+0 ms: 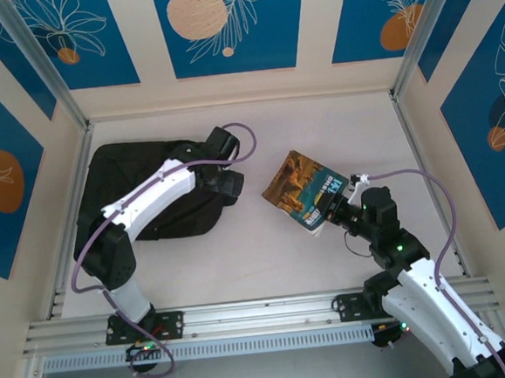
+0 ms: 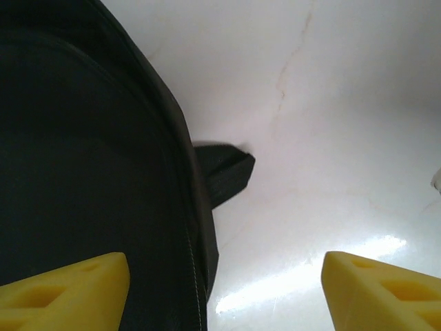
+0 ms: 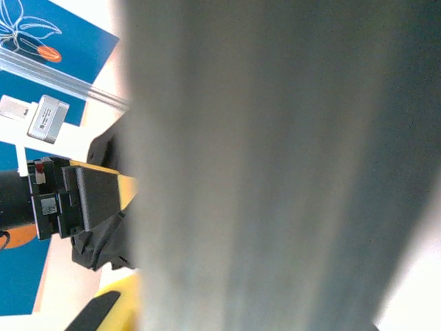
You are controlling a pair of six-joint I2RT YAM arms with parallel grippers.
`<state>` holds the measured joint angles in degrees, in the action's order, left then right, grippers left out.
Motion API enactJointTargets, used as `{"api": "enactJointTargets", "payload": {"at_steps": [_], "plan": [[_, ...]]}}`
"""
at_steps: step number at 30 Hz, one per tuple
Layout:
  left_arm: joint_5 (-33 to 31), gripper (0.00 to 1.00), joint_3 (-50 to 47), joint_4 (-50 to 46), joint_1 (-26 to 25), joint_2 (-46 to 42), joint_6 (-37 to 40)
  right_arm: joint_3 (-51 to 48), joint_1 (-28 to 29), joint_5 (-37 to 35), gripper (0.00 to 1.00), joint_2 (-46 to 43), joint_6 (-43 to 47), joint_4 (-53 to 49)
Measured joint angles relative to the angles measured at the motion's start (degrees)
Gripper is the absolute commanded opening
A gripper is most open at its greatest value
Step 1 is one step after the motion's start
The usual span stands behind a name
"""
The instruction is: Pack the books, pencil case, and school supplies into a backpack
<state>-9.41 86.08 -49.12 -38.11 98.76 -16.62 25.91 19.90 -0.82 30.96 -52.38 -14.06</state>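
Observation:
The black backpack (image 1: 139, 193) lies flat at the left of the table and fills the left half of the left wrist view (image 2: 83, 172). My left gripper (image 1: 228, 185) (image 2: 220, 296) hovers over its right edge, open, with nothing between the yellow fingertips (image 2: 69, 286). A blue-and-orange book (image 1: 307, 188) is held tilted above the table's middle right, with my right gripper (image 1: 333, 207) shut on its lower corner. The book's blurred page edge (image 3: 262, 165) covers most of the right wrist view, with one yellow finger (image 3: 114, 307) beside it. The pencil case and school supplies are out of view.
A short black strap tab (image 2: 227, 172) sticks out from the backpack's edge onto the white table (image 1: 267, 258). Patterned walls (image 1: 222, 25) and metal posts close in the back and sides. An aluminium rail (image 1: 262, 315) runs along the near edge.

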Motion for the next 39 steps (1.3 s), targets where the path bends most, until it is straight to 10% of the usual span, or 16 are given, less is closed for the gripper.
{"api": "enactJointTargets", "payload": {"at_steps": [13, 19, 39], "plan": [[3.45, 0.48, -2.58, -0.61, 4.13, -0.02, 2.25, -0.07, -5.62, 7.54, 0.0, 0.0, -1.46, -0.04], [5.11, 0.0, -3.98, -0.04, 5.29, 0.0, 2.54, -0.7, -6.69, 9.9, 0.0, 0.39, -2.8, 1.62], [19.12, 0.0, -4.98, 5.31, 6.1, -19.89, -2.54, 6.32, -5.09, 18.51, 0.0, 6.91, -3.56, 5.95]]}}
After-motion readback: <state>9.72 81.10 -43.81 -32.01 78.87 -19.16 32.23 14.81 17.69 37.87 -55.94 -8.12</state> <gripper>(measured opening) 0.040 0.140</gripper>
